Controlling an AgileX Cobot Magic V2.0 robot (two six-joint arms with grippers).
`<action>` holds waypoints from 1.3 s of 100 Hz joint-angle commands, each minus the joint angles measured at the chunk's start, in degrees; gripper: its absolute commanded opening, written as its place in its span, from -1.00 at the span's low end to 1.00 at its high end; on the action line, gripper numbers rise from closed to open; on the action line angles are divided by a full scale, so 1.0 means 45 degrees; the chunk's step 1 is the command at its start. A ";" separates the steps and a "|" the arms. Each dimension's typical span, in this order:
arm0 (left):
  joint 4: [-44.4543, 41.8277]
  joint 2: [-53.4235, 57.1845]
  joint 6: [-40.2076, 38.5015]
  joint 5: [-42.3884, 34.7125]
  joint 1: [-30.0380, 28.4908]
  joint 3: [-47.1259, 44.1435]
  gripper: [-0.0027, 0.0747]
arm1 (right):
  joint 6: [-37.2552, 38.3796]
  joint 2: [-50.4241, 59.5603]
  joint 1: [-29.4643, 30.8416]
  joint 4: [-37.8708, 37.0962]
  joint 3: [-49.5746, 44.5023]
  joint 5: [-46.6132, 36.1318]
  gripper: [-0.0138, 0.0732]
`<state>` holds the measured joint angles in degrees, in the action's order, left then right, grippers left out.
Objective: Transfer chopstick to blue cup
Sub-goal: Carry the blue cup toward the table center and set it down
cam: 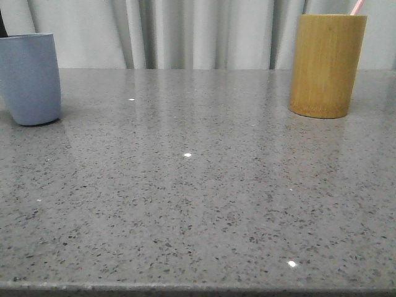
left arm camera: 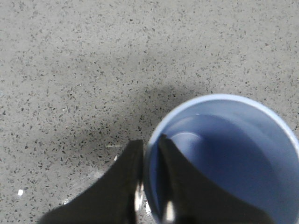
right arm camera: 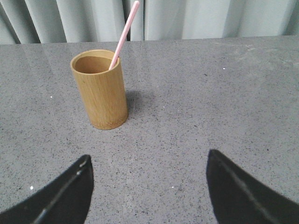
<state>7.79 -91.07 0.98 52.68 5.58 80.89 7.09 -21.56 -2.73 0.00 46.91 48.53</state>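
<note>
Right gripper (right arm camera: 148,186) spread wide, chopstick (right arm camera: 124,35) well ahead in bamboo cup (right arm camera: 100,89); left gripper (left arm camera: 150,154) pinching blue cup (left arm camera: 224,154) rim.

The chopstick (right arm camera: 124,33), thin, straight and pale pink, stands tilted in a tan bamboo cup (right arm camera: 100,88), well ahead of the wide-open right gripper (right arm camera: 148,186). The cup (left arm camera: 224,158), pale grey-blue and upright, has its rim pinched between the left gripper's (left arm camera: 150,161) fingers.
</note>
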 commanded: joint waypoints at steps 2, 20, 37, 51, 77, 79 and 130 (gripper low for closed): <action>0.0450 0.0451 -0.0027 -0.0438 -0.0047 0.0447 -0.98 | -0.0027 -0.0243 0.0101 0.0000 0.0382 -0.0962 0.51; 0.1500 0.0451 0.0556 0.0228 0.0031 0.1016 -0.98 | -0.0027 -0.0243 0.0101 0.0000 0.0382 -0.0962 0.51; 0.1582 0.0451 0.0628 0.0593 0.0933 0.2174 -0.98 | -0.0027 -0.0243 0.0101 0.0000 0.0382 -0.0962 0.51; 0.1527 0.0175 0.0628 0.0655 0.2033 0.3162 -0.98 | -0.0027 -0.0243 0.0101 0.0000 0.0382 -0.0962 0.51; 0.1177 -0.1566 0.0509 0.1202 0.3751 0.5292 -0.98 | -0.0027 -0.0243 0.0101 0.0000 0.0382 -0.0962 0.51; 0.1085 -0.1771 0.0509 0.1229 0.3899 0.5490 -0.98 | -0.0027 -0.0243 0.0101 0.0000 0.0382 -0.0962 0.51; 0.0440 -0.3603 0.0509 0.1312 0.5053 0.6551 -0.98 | -0.0027 -0.0243 0.0101 0.0000 0.0382 -0.0962 0.51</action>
<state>9.32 -110.32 3.92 61.56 27.82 108.27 7.18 -21.56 -2.73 0.00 46.91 48.53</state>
